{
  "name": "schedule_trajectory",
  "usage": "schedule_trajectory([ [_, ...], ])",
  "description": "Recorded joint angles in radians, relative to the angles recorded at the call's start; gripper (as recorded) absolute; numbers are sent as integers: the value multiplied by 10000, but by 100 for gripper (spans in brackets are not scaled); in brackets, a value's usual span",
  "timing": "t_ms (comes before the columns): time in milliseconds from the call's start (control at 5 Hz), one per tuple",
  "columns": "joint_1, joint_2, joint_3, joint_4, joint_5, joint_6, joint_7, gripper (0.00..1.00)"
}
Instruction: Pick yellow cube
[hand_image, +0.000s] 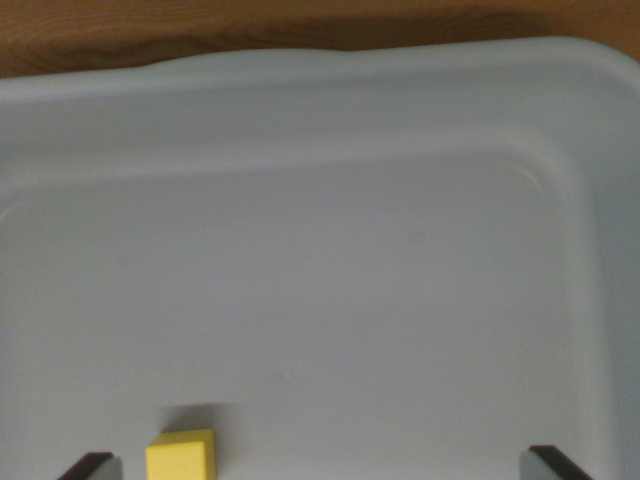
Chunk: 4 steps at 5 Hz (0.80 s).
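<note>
Down at the bottom edge of the wrist view, only the 2 dark fingertips of the gripper (325, 465) show, one (88, 465) near the lower left corner and the other (555, 463) toward the lower right. They stand far apart with nothing between their inner faces, so the gripper is spread wide and carries nothing. Just beside the fingertip on the wrist view's left, slightly inward from it and not touching it, sits the yellow cube (181, 456). Its top face and 1 side face are visible, and its lower part is cut off by the frame edge. It casts a soft shadow on the surface behind it. The cube rests on the floor of a pale grey-white plastic bin (330, 90), well away from the fingertip on the wrist view's right. That floor fills most of the view, smooth and bare apart from the cube. The bin's walls rise at the top and along the wrist view's right, meeting in a rounded corner at the upper right, with a broad rolled rim. Beyond the rim, along the top, runs a strip of brown wood-grain counter (200, 30).
</note>
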Motion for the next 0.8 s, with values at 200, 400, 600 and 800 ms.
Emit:
schedule_trajectory([
  [200, 0, 0, 0, 0, 0, 0, 0, 0],
  [400, 6, 12, 6, -45, 3, -47, 7, 0],
  [600, 6, 12, 6, -45, 3, -47, 7, 0],
  [800, 20, 39, 20, -150, 9, -157, 22, 0],
])
